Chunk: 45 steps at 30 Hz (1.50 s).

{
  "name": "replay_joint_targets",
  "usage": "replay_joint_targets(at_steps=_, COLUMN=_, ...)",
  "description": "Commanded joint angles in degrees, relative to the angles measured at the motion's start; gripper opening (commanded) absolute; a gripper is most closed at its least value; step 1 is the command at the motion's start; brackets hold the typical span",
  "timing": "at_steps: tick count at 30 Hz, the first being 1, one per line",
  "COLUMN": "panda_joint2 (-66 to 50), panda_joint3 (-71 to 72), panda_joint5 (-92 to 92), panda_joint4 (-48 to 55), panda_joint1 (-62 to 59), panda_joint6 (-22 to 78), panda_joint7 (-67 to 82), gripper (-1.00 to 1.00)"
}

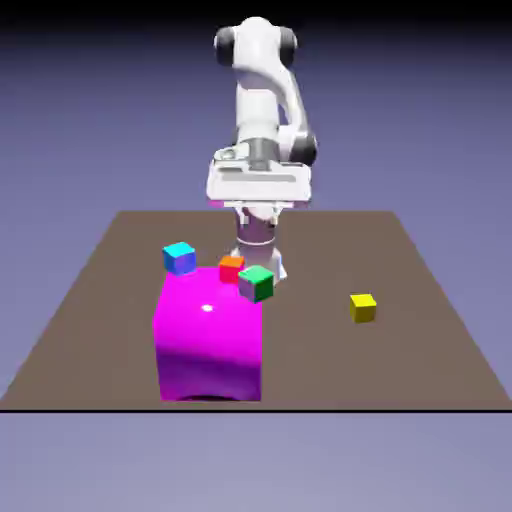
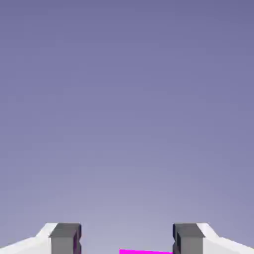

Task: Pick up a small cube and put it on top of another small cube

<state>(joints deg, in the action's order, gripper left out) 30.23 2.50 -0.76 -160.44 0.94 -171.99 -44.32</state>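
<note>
While the big magenta block [image 1: 209,340] fills the front of the brown bench [image 1: 420,340], it is the nearest thing in the exterior view, standing left of the middle. A green cube [image 1: 257,283] shows at its upper right corner, tilted; whether it rests on the block or on the bench behind it I cannot tell. Just beside the green one, toward the exterior view's left, an orange-red cube [image 1: 231,267] peeks over the block's far top edge. A blue cube [image 1: 180,258] with a cyan top sits further left, near the block's far left corner. A yellow cube [image 1: 363,307] lies alone on the bench, well apart on the exterior view's right.

Beyond the cubes the white arm [image 1: 262,100] rises from near the middle of the bench, its hand held high above the bench and holding nothing.

From the hand view, the gripper [image 2: 127,240] is spread wide: two grey fingertips [image 2: 65,239] stand well apart at the bottom edge with nothing between them. A thin strip of magenta shows at the very bottom between them, and the plain blue-violet backdrop [image 2: 127,99] fills the rest.
</note>
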Motion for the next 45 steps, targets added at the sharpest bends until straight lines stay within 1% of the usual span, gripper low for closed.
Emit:
replay_joint_targets(at_steps=1, panda_joint2=-2.0, panda_joint3=2.1, panda_joint5=-0.6, panda_joint4=0.5, panda_joint1=0.2, panda_joint6=1.7, panda_joint7=-1.5, gripper=0.00)
replay_joint_targets(at_steps=19, panda_joint2=-38.2, panda_joint3=39.5, panda_joint5=-11.9, panda_joint4=8.8, panda_joint1=3.9, panda_joint6=31.7, panda_joint7=-29.3, gripper=0.00)
replay_joint_targets(at_steps=21, panda_joint2=-38.2, panda_joint3=39.5, panda_joint5=-11.9, panda_joint4=8.8, panda_joint1=3.9, panda_joint6=31.7, panda_joint7=-29.3, gripper=0.00)
replay_joint_targets(at_steps=27, panda_joint2=-50.6, panda_joint3=30.8, panda_joint5=-3.5, panda_joint4=8.0, panda_joint1=11.8, panda_joint6=19.2, panda_joint7=-35.0, gripper=0.00)
replay_joint_targets(at_steps=28, panda_joint2=-50.9, panda_joint3=30.6, panda_joint5=-3.4, panda_joint4=8.0, panda_joint1=12.0, panda_joint6=19.0, panda_joint7=-35.1, gripper=0.00)
replay_joint_targets(at_steps=29, panda_joint2=-50.9, panda_joint3=30.6, panda_joint5=-3.4, panda_joint4=8.0, panda_joint1=12.0, panda_joint6=19.0, panda_joint7=-35.1, gripper=-1.00)
replay_joint_targets(at_steps=30, panda_joint2=-50.9, panda_joint3=30.6, panda_joint5=-3.4, panda_joint4=8.0, panda_joint1=12.0, panda_joint6=19.0, panda_joint7=-35.1, gripper=-1.00)
replay_joint_targets(at_steps=36, panda_joint2=-38.5, panda_joint3=39.3, panda_joint5=-11.7, panda_joint4=8.8, panda_joint1=4.1, panda_joint6=31.4, panda_joint7=-29.5, gripper=-1.00)
replay_joint_targets(at_steps=38, panda_joint2=-38.2, panda_joint3=39.5, panda_joint5=-11.9, panda_joint4=8.8, panda_joint1=3.9, panda_joint6=31.7, panda_joint7=-29.3, gripper=-1.00)
replay_joint_targets(at_steps=39, panda_joint2=-37.5, panda_joint3=41.1, panda_joint5=-13.8, panda_joint4=10.9, panda_joint1=3.6, panda_joint6=33.6, panda_joint7=-29.8, gripper=-1.00)
replay_joint_targets(at_steps=45, panda_joint2=-26.1, panda_joint3=30.1, panda_joint5=-18.3, panda_joint4=16.4, panda_joint1=-8.5, panda_joint6=46.4, panda_joint7=-40.2, gripper=-1.00)
